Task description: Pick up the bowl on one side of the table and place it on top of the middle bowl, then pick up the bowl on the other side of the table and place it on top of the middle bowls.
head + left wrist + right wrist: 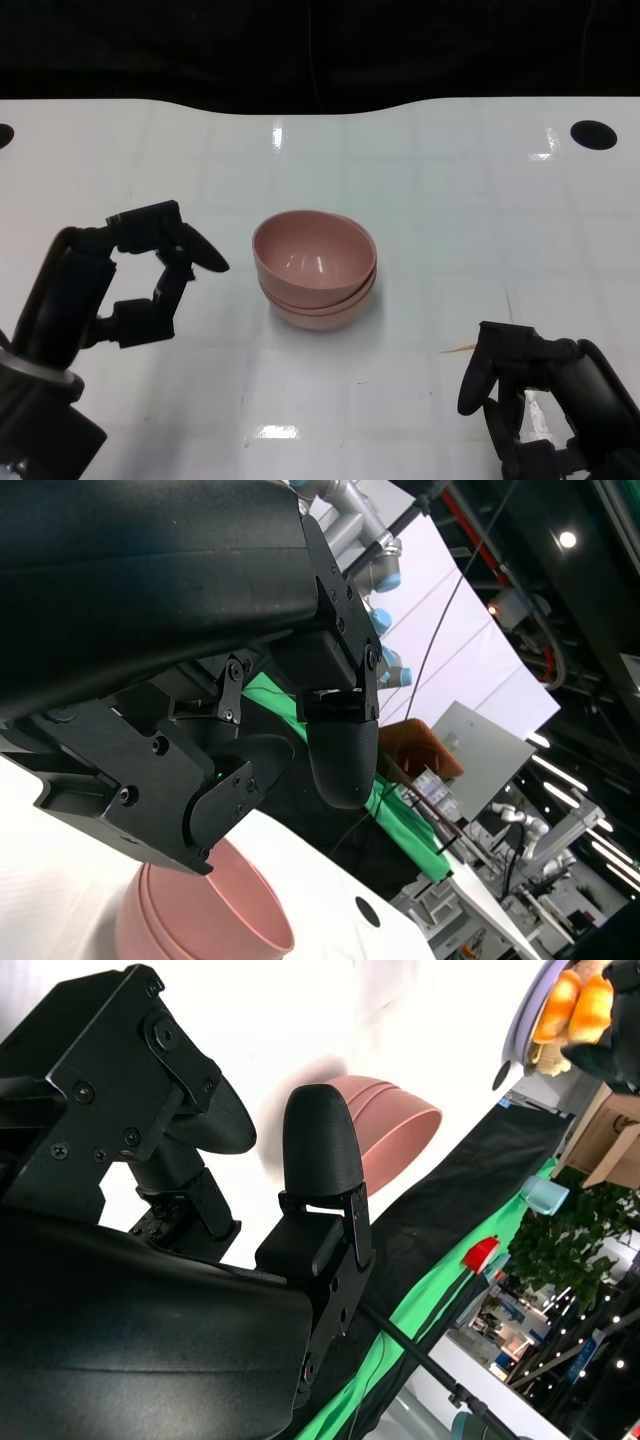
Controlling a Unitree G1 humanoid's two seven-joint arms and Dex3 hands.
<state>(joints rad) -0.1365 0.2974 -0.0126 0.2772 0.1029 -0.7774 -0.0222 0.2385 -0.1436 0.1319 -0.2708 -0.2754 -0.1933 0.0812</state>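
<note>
A stack of pink bowls [315,268] stands nested at the middle of the white table [450,210]; layered rims show along its side. My left hand [150,275] hovers just left of the stack, fingers apart, holding nothing. In the left wrist view the pink bowls [205,910] sit just beyond the left hand's fingers [340,755]. My right hand [525,395] is low at the front right, apart from the stack, fingers closed and empty. The right wrist view shows the pink bowls [395,1135] past that hand's fingers [320,1150].
Two dark round holes mark the table's far corners, one at the right [593,134] and one at the left edge [4,133]. A black backdrop runs behind the table's curved far edge. Bare table lies on both sides of the stack.
</note>
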